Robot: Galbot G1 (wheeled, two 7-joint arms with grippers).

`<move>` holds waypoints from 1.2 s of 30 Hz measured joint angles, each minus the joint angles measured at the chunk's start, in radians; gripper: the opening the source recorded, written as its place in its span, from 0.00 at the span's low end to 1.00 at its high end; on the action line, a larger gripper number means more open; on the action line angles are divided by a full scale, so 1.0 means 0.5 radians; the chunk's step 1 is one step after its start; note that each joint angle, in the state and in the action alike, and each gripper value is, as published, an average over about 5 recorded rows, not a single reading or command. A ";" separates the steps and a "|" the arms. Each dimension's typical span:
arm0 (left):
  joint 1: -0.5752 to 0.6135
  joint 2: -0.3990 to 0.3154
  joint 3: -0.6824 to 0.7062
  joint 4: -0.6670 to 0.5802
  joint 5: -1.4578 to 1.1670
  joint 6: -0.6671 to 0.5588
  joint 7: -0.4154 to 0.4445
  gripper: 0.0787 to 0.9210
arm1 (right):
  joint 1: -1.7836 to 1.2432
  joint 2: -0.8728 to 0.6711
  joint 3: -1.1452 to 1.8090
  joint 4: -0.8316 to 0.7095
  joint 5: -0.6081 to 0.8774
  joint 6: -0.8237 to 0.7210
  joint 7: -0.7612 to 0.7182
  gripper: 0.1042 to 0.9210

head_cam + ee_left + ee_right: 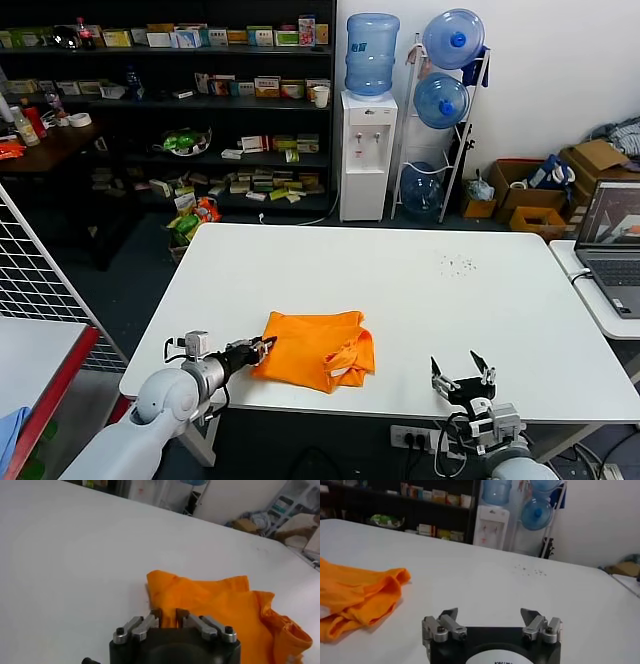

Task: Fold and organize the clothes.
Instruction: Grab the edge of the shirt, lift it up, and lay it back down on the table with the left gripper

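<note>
The orange T-shirt point(318, 349) lies folded into a small bundle near the front edge of the white table point(420, 290). No lettering shows. My left gripper point(262, 349) is at the shirt's left edge, its jaws nearly closed with orange fabric between them. In the left wrist view the gripper point(168, 616) pinches the near edge of the shirt point(220, 600). My right gripper point(462, 376) is open and empty at the table's front edge, to the right of the shirt. In the right wrist view the gripper point(490, 615) has its jaws wide apart and the shirt point(360, 597) lies off to one side.
A laptop point(612, 232) sits on a side table at the right. A wire rack point(40, 280) and a red-edged table point(40, 370) stand at the left. Shelves, a water dispenser point(367, 130) and boxes lie beyond the table. Small dark specks point(460, 264) dot the far right of the tabletop.
</note>
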 measured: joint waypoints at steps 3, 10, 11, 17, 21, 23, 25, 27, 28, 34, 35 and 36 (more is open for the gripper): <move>0.023 0.022 -0.021 -0.055 -0.035 -0.005 -0.028 0.16 | 0.013 0.001 -0.012 -0.002 -0.001 -0.009 0.007 0.88; 0.109 0.112 -0.117 -0.181 -0.092 -0.005 -0.109 0.02 | 0.066 0.003 -0.058 -0.023 0.001 -0.029 0.013 0.88; 0.126 0.131 -0.137 -0.195 -0.095 -0.004 -0.123 0.02 | 0.076 0.002 -0.067 -0.028 0.002 -0.032 0.014 0.88; 0.235 0.274 -0.292 -0.245 -0.106 0.023 -0.211 0.02 | 0.145 0.000 -0.128 -0.057 0.011 -0.048 0.014 0.88; 0.304 0.394 -0.411 -0.250 -0.088 0.042 -0.269 0.02 | 0.196 0.006 -0.174 -0.076 0.011 -0.054 0.014 0.88; 0.335 0.459 -0.469 -0.247 -0.075 0.048 -0.296 0.02 | 0.219 0.010 -0.196 -0.084 0.011 -0.055 0.014 0.88; 0.358 0.527 -0.525 -0.239 -0.065 0.052 -0.316 0.02 | 0.242 0.016 -0.217 -0.092 0.010 -0.054 0.012 0.88; 0.372 0.596 -0.574 -0.225 -0.057 0.054 -0.330 0.02 | 0.263 0.022 -0.235 -0.101 0.009 -0.052 0.009 0.88; 0.376 0.633 -0.596 -0.216 -0.053 0.055 -0.337 0.02 | 0.273 0.026 -0.243 -0.107 0.009 -0.050 0.007 0.88; 0.366 0.853 -0.662 -0.139 -0.013 0.044 -0.355 0.02 | 0.312 0.045 -0.270 -0.140 0.008 -0.030 -0.005 0.88; 0.358 0.890 -0.665 -0.122 -0.005 0.039 -0.353 0.02 | 0.315 0.046 -0.272 -0.144 0.008 -0.026 -0.007 0.88; 0.349 0.929 -0.668 -0.105 0.003 0.034 -0.350 0.02 | 0.317 0.047 -0.273 -0.149 0.008 -0.021 -0.009 0.88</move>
